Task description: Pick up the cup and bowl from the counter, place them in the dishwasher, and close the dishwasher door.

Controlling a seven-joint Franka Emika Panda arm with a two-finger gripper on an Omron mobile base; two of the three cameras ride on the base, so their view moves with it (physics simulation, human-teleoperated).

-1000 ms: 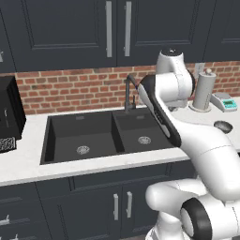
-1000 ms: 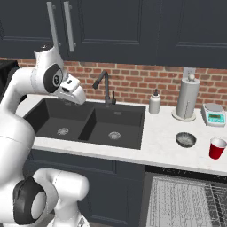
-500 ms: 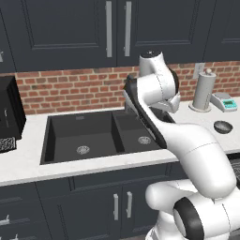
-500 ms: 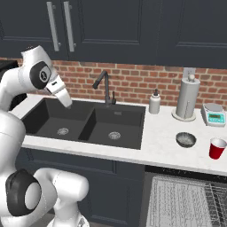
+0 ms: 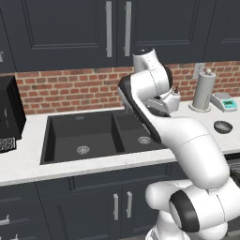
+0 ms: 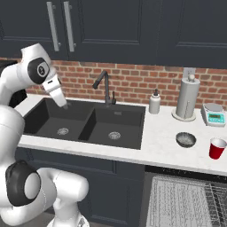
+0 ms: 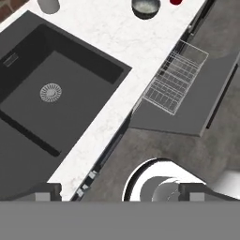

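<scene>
On the white marbled counter (image 6: 164, 142), near its front edge, the small red tapered cup (image 6: 217, 148) and grey metallic bowl (image 6: 185, 140) remain unloaded; the hand (image 7: 119, 192) is spread, empty; the dishwasher door (image 7: 187, 117) is open.

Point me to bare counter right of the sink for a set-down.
Freest: the white marbled counter strip between the black double sink and the small grey metal bowl. Crowded along the brick wall: white soap bottle, grey paper-towel roll, kitchen scale. The red tapered cup sits beside the bowl, near the front edge.
</scene>
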